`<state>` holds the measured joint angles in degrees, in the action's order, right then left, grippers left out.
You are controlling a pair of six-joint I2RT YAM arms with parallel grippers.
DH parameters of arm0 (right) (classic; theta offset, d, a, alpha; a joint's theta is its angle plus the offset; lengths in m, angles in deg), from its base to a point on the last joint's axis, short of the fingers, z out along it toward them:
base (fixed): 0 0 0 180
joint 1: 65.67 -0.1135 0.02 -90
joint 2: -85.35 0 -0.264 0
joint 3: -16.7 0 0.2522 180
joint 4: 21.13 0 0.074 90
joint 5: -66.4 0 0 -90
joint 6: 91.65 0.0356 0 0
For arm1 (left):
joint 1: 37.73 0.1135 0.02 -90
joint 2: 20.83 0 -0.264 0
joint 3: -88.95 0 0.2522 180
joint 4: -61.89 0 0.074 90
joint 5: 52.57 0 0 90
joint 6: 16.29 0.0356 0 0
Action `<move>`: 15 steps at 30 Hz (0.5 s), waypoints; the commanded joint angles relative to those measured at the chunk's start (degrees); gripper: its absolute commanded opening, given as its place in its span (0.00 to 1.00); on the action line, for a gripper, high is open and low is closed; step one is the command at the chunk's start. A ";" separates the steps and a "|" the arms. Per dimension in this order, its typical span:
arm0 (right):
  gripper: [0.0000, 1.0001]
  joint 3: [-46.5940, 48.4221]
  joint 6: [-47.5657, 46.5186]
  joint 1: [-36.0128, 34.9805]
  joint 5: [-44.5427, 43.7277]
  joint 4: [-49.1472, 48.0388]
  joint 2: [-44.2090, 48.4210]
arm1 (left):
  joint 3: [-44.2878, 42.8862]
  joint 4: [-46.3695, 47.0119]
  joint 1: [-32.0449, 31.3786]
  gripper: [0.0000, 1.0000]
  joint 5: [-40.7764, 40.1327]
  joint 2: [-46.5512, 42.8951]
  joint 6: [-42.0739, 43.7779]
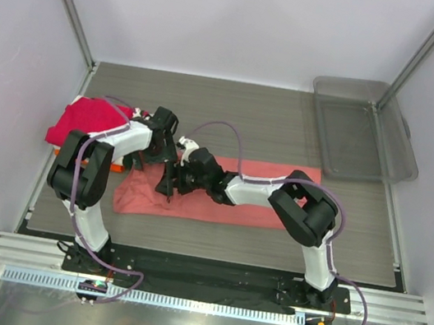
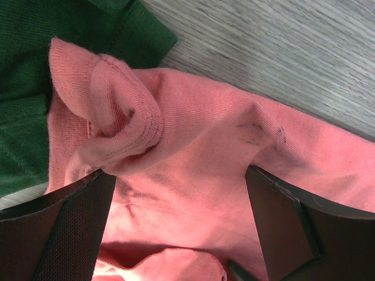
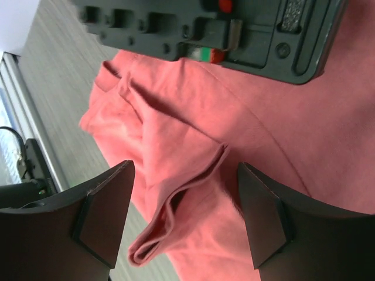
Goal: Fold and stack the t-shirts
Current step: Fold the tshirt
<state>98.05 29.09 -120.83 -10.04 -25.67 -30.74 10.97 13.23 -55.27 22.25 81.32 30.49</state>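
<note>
Salmon-coral t-shirt (image 1: pixel 193 207) lies stretched in a long band across the front middle of the wooden table (image 1: pixel 273 126), with both arms bent in over its left end. The left gripper (image 2: pixel 179 172) hangs with jaws wide apart and holds nothing. Its fingers straddle a bunched sleeve (image 2: pixel 117 117), apparently lined up to pinch that lump and pull it flat. The right gripper (image 3: pixel 184 170) is likewise parted and empty, and a raised crease of cloth (image 3: pixel 176 205) runs up between its fingers.

At the table's left edge sits a magenta-red shirt (image 1: pixel 82 119) with an orange edge (image 1: pixel 118 168) showing under it. A dark green shirt (image 2: pixel 35 70) lies tucked beneath the coral sleeve, so a careless pinch there could catch both.

Room is tight where the two wrists nearly meet. Bare wood lies open behind the shirt and to its right. The clear grey plastic bin (image 1: pixel 364 129) stands well apart in the far right corner.
</note>
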 commanded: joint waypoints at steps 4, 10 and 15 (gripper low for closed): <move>0.74 0.62 1.78 -0.83 5.58 -5.77 -2.38 | 0.33 -0.79 0.49 0.92 -3.19 0.68 0.60; 0.74 -1.67 0.02 -4.34 10.07 -9.02 -1.33 | 0.33 -0.88 0.49 0.92 -3.28 0.95 0.60; 0.74 -2.28 -0.95 -7.07 16.48 -9.02 0.60 | 0.16 -1.05 0.49 0.93 -3.89 1.38 0.68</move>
<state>96.78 29.33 -126.07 -0.18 -31.71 -33.08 10.97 13.21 -55.27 21.95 81.34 30.51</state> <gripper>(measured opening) 0.740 0.924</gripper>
